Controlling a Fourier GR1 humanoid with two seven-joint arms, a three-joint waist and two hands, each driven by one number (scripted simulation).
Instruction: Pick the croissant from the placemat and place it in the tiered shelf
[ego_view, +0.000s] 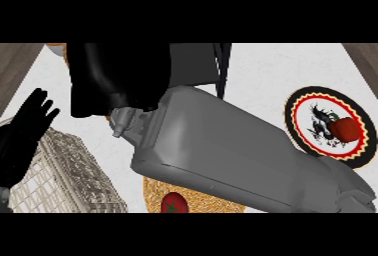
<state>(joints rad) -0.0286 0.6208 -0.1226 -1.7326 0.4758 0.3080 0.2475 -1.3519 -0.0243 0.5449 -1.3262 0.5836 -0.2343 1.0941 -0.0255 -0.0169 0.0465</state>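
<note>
Two hands show over the white counter (258, 65): the left hand (26, 135) rests open at the left edge by a wicker basket (66, 175), the right hand (111, 80) hides its grip, and the croissant cannot be made out, only a tomato (173, 203) on the woven placemat (153, 190).

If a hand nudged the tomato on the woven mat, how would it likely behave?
The tomato looks round and smooth, so it would probably roll rather than slide. Its glossy skin may be slippery. The woven mat under it might slow it a little.
</note>
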